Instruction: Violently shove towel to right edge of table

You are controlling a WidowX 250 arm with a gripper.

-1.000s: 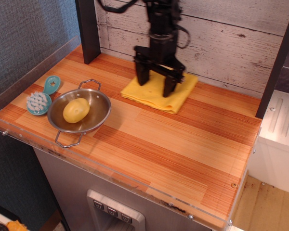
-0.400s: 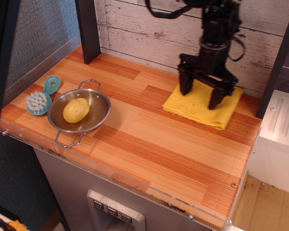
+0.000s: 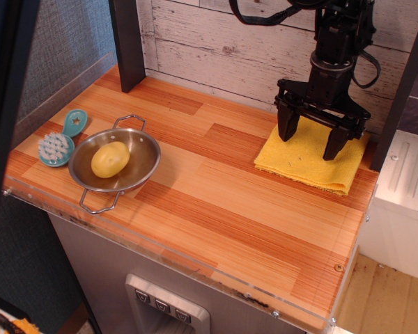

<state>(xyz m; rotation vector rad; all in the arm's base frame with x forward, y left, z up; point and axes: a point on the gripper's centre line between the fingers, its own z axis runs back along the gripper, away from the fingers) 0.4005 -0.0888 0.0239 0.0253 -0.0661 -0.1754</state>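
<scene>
**Yellow towel under spread pincer at table's right end**

Towel (image 3: 308, 158): plain bright yellow cloth, soft, folded flat, roughly square-ish with slightly ragged doubled edge on its near side. It sits roughly in line with the table (image 3: 216, 209) planks, its longer run going from far-left to near-right, one corner aimed at the near right rim. Lies directly beneath the pincer (image 3: 311, 144), reaching out a little past both fingertips toward the camera and to the right, close to the table's right edge.

Pincer: black, fingers (image 3: 288, 126) spread wide apart, released, nothing between them; tips pressed down on or just above the cloth, exact contact hard to tell.

Well to the pincer's left: steel bowl (image 3: 118, 175) with a yellow potato (image 3: 110, 159) inside, and beyond it a teal scrub brush (image 3: 58, 145).
</scene>
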